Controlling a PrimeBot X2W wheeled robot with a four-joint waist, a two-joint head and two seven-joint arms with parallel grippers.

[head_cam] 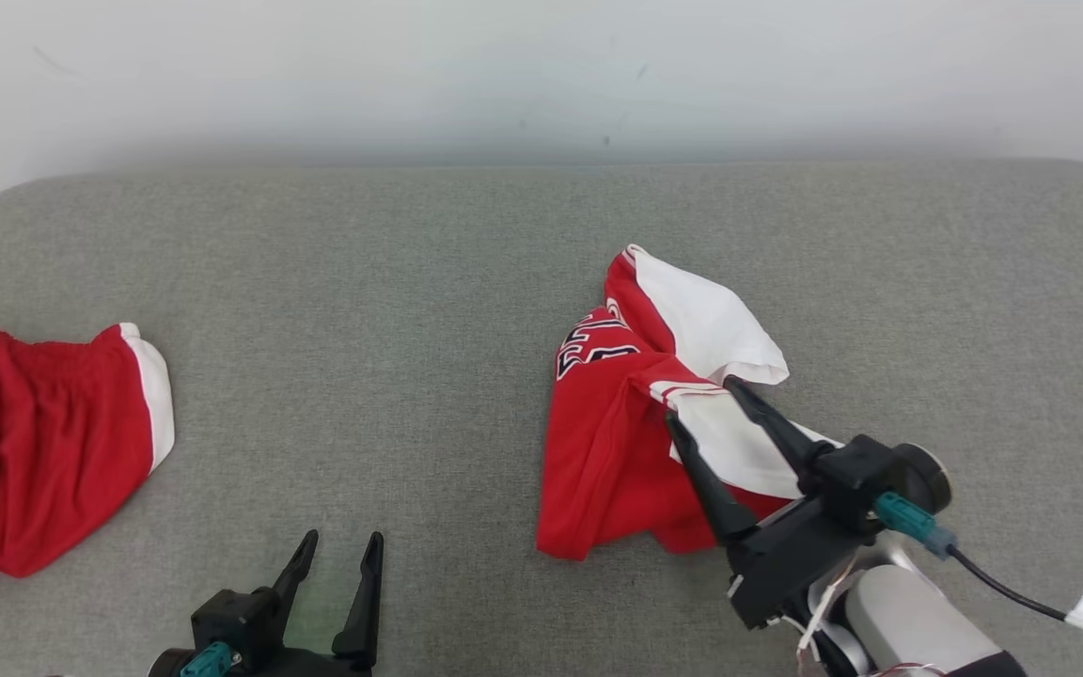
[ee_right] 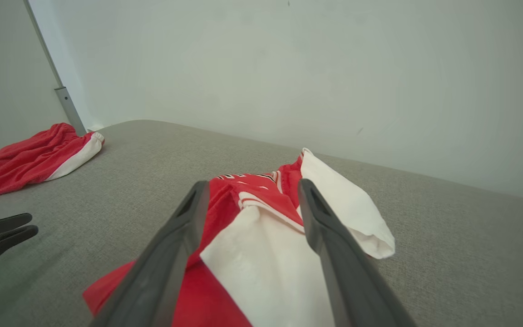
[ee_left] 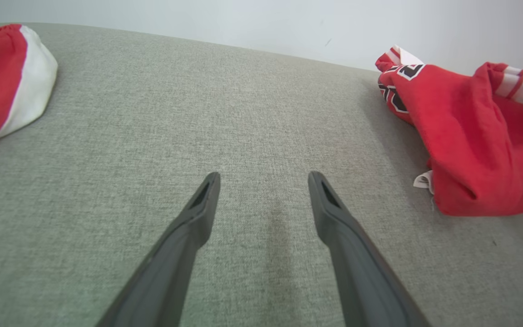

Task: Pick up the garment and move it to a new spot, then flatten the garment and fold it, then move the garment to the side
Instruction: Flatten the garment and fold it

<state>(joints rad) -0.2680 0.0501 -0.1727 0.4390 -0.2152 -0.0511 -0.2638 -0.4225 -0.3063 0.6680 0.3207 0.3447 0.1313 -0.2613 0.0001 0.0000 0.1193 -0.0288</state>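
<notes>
Right fingers: standing spread apart and gripping nothing, hovering low over the jersey, with its white panel lying between and beneath the two tips. I cannot tell whether the tips are touching the cloth.
Left fingers: standing spread wide and holding nothing, pointing across bare grey cloth.
Jersey: the red-and-white basketball jersey is lying crumpled on the desk, directly under the right fingers. It is lying off to the right of the left fingers, well apart from them. Black-and-white lettering is showing on the far part of the heap, beyond the right tips.
Shorts: red shorts with a white side stripe are lying to the left of the left fingers, well apart from the jersey.
Desk: fabric-covered and grey, running out ahead of both pairs of fingers to a pale wall.
</notes>
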